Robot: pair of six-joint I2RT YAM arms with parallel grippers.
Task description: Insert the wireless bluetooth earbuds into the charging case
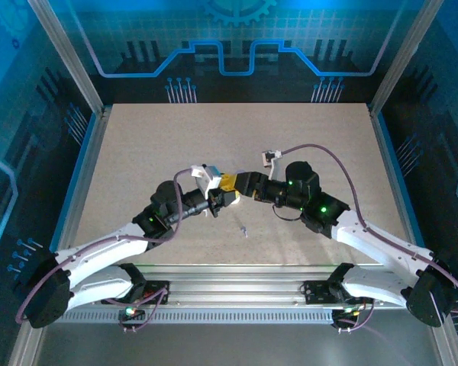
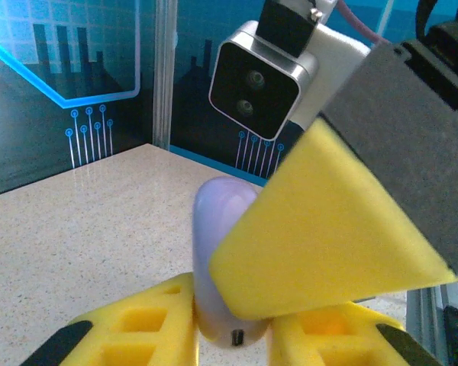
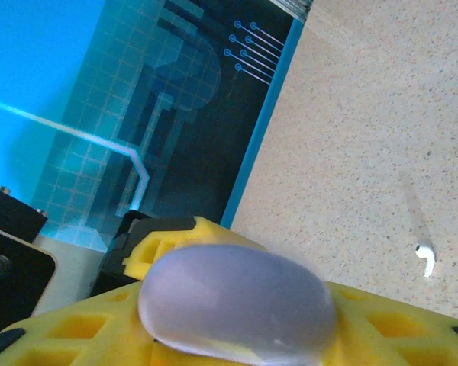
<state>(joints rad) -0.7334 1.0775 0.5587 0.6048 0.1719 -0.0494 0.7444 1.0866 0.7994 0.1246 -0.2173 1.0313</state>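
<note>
top external: both arms bend inward (mid-table), left tool (image 1: 223, 200) and right tool (image 1: 240, 185) pinching charging case (image 2: 221, 252).

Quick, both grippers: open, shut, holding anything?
Left gripper: shut on the case.
Right gripper: at the case too; grip cannot be told.

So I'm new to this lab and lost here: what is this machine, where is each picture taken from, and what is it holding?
Two robot arms sit on a table, each ending in a yellow two-finger gripper. One picture looks down from above; the other two come from cameras on the wrists. In the overhead view the left gripper and right gripper meet mid-table. Between them is a pale lavender case, a smooth rounded shell; both grippers appear closed on it. One small white earbud lies loose on the table.
</note>
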